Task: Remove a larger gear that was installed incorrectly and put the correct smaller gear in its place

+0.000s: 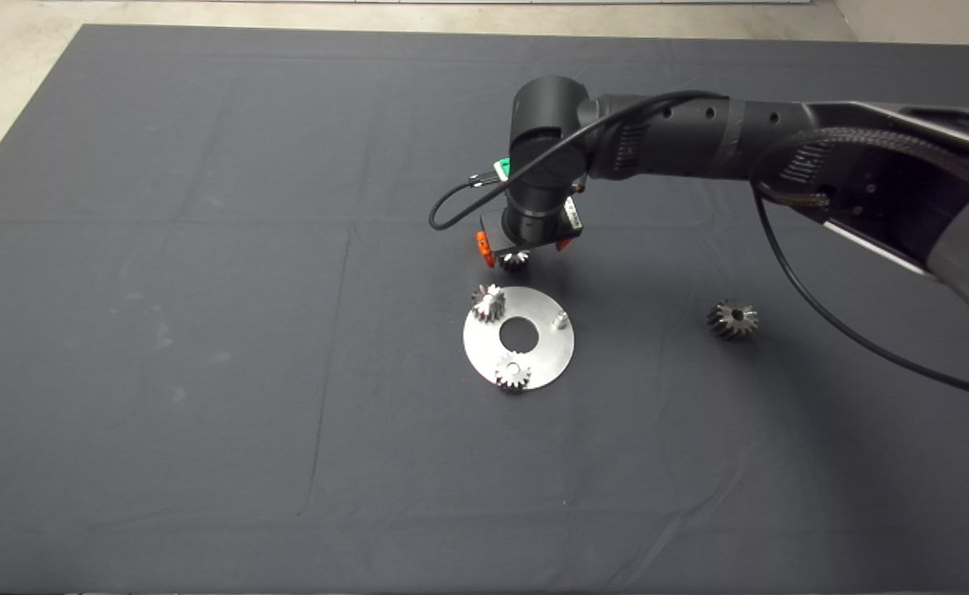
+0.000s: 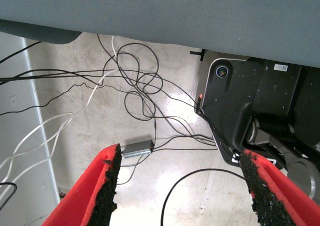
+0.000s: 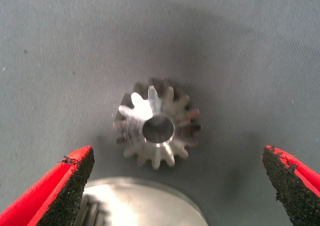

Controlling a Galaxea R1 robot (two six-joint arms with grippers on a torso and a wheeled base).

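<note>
**Right gripper lined up over the small gear**

Your right gripper (image 1: 522, 254) hangs just behind the plate (image 1: 534, 354), jaws spread wide with nothing between them. The small gear (image 3: 158, 124) lies flat on the surface (image 1: 203, 330), bore up, centred in the gap and just beside the plate's rim; that centring lets both pads close evenly on its teeth. The large gear (image 1: 732, 319) sits well apart to the right, clear of the work. The plate carries 2 gears (image 1: 489, 302) and 1 bare pin (image 1: 560, 319), which I judge to be the target. The left gripper (image 2: 180, 191) waits off the surface, jaws apart, over floor cables.
</note>
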